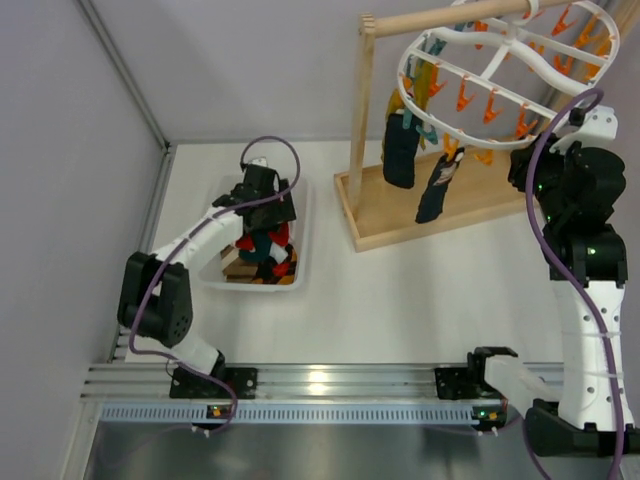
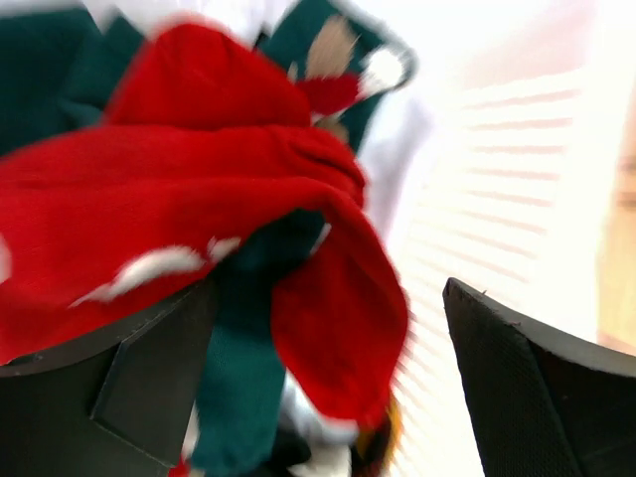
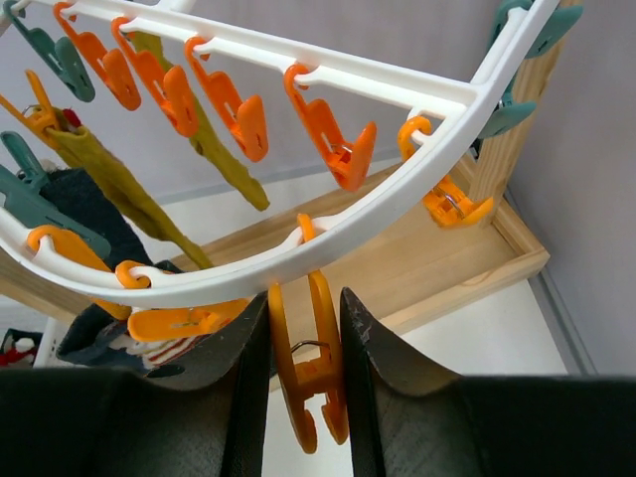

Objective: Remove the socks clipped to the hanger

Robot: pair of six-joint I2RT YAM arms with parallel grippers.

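Note:
The white oval hanger hangs from the wooden stand's rail, its rim lined with orange and teal clothespins. Two dark socks and mustard-yellow socks hang clipped on its left side. My right gripper is at the near rim, opening around an orange clothespin whose lower tips stand apart with nothing in them. My left gripper is open above the white bin. A red sock and a teal sock lie blurred between and below its fingers.
The light wooden stand with tray base stands at the back right under the hanger. The white bin holds several red and dark socks. A grey wall runs along the left, and a metal rail along the near edge.

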